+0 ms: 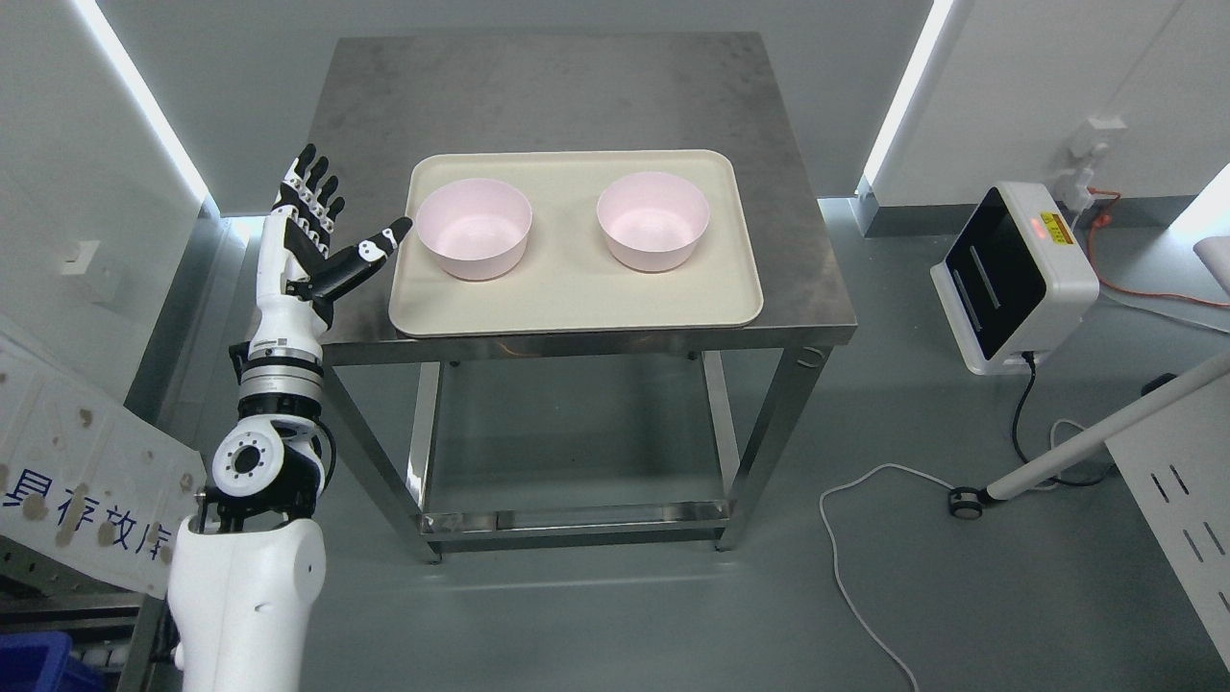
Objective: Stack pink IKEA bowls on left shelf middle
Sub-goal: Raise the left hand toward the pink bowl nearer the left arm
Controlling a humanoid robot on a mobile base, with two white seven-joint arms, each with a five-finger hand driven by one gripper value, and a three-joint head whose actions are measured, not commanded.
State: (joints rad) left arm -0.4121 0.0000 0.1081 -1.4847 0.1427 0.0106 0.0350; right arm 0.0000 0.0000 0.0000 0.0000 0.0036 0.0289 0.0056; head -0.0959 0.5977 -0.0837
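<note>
Item: left hand (pixel 312 240), raised just beside the left edge of the desk (pixel 807 288); fingers (pixel 309 187) spread and upright, thumb pointing toward the tray (pixel 577 298), nothing held; palm faces the nearer bowl, which reads as readiness for a sideways grasp. Right arm: not visible.

Item: tray, cream, rounded corners, lying flat on the steel desk; it keeps both bowls together within reach.

Item: left pink bowl (pixel 474 229), upright, empty, matte pale pink, plain rim; near the thumb, not touching it.

Item: right pink bowl (pixel 653 221), same kind, upright, empty; standing apart from the first, not yet stacked.
</note>
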